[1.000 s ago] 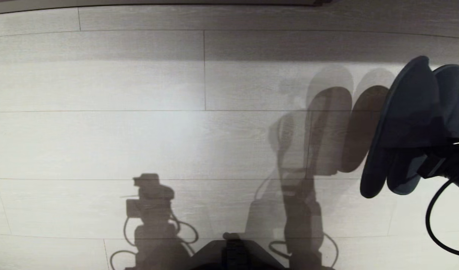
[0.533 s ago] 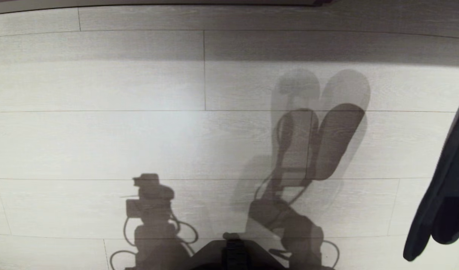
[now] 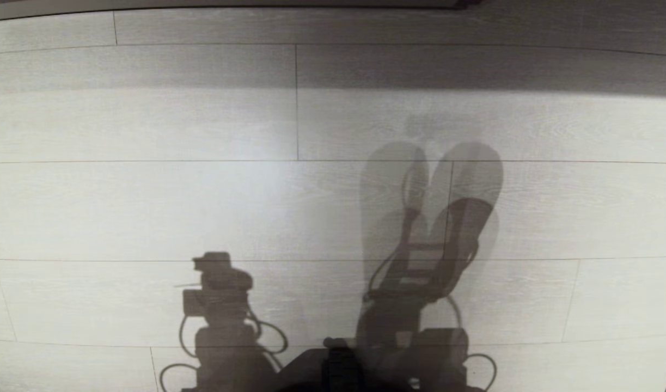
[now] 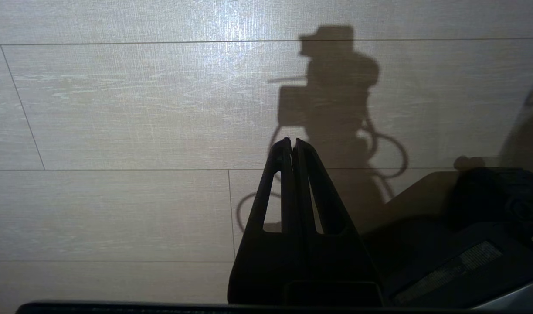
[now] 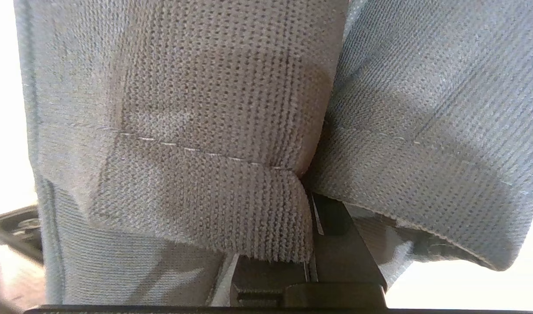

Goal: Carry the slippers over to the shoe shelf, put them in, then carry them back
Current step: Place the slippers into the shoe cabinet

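Observation:
The slippers fill the right wrist view as two folds of dark grey knitted fabric, one (image 5: 196,131) beside the other (image 5: 427,131). My right gripper (image 5: 310,205) is shut on them where their edges meet, and the fabric covers its fingertips. Neither the right arm nor the slippers appear in the head view, only their shadow (image 3: 436,218) on the floor. My left gripper (image 4: 292,141) is shut and empty, hanging still over the floor beside the robot base (image 4: 466,244). The shoe shelf is out of view.
Pale wood-look floor planks (image 3: 147,207) spread across the head view, with a darker shaded band (image 3: 333,65) along the far edge. The left arm's shadow (image 3: 218,305) lies near the robot base (image 3: 338,370).
The right gripper with the slippers has swung right and up, out of the head view. Its shadow on the floor slid left and nearer the base. The left arm has not moved.

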Motion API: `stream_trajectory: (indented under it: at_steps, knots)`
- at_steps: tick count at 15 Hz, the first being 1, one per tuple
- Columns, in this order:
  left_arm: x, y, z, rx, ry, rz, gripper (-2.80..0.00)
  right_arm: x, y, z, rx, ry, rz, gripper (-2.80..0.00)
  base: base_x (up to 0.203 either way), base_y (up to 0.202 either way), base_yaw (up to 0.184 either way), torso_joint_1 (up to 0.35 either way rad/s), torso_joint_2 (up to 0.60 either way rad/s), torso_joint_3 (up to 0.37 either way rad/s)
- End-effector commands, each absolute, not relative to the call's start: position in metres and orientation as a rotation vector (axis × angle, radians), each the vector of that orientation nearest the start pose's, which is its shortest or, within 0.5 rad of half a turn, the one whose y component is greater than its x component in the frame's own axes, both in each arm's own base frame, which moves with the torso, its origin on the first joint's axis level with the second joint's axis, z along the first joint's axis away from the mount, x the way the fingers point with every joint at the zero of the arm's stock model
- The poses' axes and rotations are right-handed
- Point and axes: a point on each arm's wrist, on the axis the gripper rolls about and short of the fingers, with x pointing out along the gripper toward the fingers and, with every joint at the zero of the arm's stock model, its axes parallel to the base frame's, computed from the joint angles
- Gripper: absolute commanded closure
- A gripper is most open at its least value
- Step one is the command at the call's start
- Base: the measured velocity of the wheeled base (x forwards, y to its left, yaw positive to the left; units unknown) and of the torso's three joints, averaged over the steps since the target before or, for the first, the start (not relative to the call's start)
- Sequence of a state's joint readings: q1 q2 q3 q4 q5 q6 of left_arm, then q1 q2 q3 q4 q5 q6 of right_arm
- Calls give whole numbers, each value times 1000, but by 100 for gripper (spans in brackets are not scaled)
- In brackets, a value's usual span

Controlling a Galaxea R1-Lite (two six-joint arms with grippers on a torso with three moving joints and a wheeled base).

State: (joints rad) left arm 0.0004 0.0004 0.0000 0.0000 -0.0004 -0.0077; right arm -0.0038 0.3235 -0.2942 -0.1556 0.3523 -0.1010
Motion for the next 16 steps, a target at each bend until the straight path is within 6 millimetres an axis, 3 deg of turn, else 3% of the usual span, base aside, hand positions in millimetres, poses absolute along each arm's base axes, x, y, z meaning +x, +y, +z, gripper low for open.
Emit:
stream_trajectory:
  at_steps: [1,4,8,12,14,16]
  knots:
    - [-23,0,75,-8,-1,2,0,-20,6,167,-129,-198,318,0,0,0,0,0,0,0]
    - [-23,0,75,-8,-1,0,0,-22,4,137,-111,-170,204,0,0,0,0,0,0,0]
    - [-23,0,75,-7,-1,1,0,-26,4,95,-100,-142,178,0,0,0,0,0,0,0]
    - [-23,0,75,-5,0,1,0,-26,3,93,-93,-124,136,0,0,0,0,0,0,0]
    - [-23,0,75,-6,0,0,0,-24,1,87,-93,-99,25,0,0,0,0,0,0,0]
    - [-23,0,75,-6,0,0,0,-23,0,76,-90,2,10,0,0,0,0,0,0,0]
